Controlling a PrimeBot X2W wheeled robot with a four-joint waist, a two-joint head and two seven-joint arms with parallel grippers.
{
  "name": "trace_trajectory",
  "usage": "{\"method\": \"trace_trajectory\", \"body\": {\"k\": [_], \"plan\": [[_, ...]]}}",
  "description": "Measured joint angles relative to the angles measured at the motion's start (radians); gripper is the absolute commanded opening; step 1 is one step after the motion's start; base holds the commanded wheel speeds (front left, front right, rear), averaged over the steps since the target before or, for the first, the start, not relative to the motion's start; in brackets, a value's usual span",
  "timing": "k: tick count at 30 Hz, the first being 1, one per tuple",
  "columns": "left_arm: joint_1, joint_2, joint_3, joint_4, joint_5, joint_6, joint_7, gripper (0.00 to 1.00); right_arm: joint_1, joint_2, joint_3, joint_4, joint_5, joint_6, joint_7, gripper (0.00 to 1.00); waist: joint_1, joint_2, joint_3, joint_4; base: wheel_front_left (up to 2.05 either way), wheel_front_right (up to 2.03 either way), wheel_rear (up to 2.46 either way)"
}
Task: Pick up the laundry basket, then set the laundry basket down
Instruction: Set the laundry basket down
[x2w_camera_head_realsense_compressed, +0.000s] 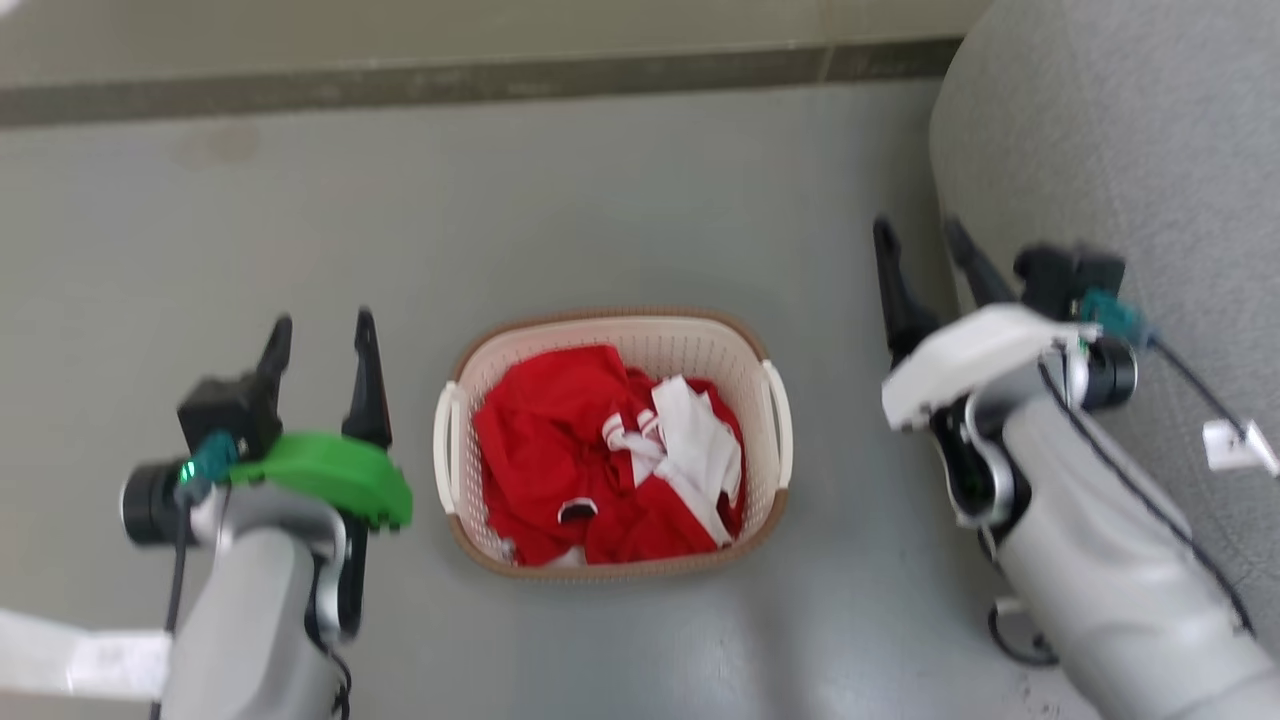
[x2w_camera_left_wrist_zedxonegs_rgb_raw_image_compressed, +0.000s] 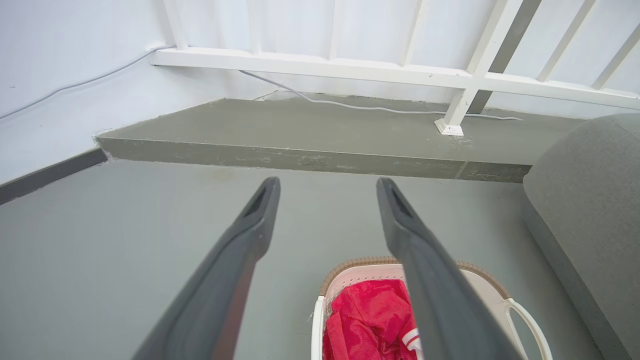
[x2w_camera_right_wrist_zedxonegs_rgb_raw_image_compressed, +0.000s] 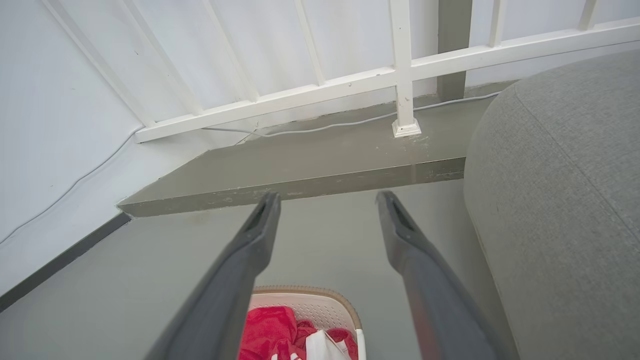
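The left gripper (x2w_camera_head_realsense_compressed: 322, 330) sits at the near left, its two dark fingers spread apart and holding nothing; a green cover (x2w_camera_head_realsense_compressed: 330, 475) caps its wrist. The right gripper (x2w_camera_head_realsense_compressed: 916, 230) is farther off at the right, under a white cover (x2w_camera_head_realsense_compressed: 965, 360), its fingers likewise parted and empty. Each wrist view shows the same open gap, the left gripper (x2w_camera_left_wrist_zedxonegs_rgb_raw_image_compressed: 327, 184) and the right gripper (x2w_camera_right_wrist_zedxonegs_rgb_raw_image_compressed: 328, 196) hanging over bare floor.

Between them, touching neither, the laundry basket (x2w_camera_head_realsense_compressed: 610, 316) stands upright on the grey floor (x2w_camera_head_realsense_compressed: 600, 200), with a white loop handle (x2w_camera_head_realsense_compressed: 443, 450) on its left side and another (x2w_camera_head_realsense_compressed: 780, 420) on its right. Inside lies crumpled red clothing (x2w_camera_head_realsense_compressed: 550, 440) with a white garment (x2w_camera_head_realsense_compressed: 700, 440) on top.

A white tag (x2w_camera_head_realsense_compressed: 1240, 445) hangs from the right arm's cable, and a white strip (x2w_camera_head_realsense_compressed: 80, 660) lies at the near left; any writing on them is too blurred to read.

A grey sofa (x2w_camera_head_realsense_compressed: 1120, 130) fills the far right. Beyond the basket rises a low step (x2w_camera_left_wrist_zedxonegs_rgb_raw_image_compressed: 300, 125), carrying a white railing (x2w_camera_left_wrist_zedxonegs_rgb_raw_image_compressed: 350, 67) and a pale cable (x2w_camera_left_wrist_zedxonegs_rgb_raw_image_compressed: 350, 106).
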Motion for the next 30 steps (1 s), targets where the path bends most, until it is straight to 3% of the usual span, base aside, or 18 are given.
{"method": "trace_trajectory", "body": {"k": [18, 30], "plan": [[0.37, -0.019, 0.079, -0.18, 0.037, 0.01, 0.0, 1.0, 0.356, 0.024, -0.083, -0.172, -0.095, -0.01, 0.0, 1.0, 0.0, 0.0, -0.247, -0.001, 0.0, 0.0, 0.0], [0.49, -0.024, 0.136, -0.309, 0.075, 0.018, 0.0, 1.0, 0.465, 0.039, -0.125, -0.27, -0.145, -0.015, 0.0, 1.0, 0.0, 0.0, -0.304, 0.002, 0.0, 0.0, 0.0]]}}
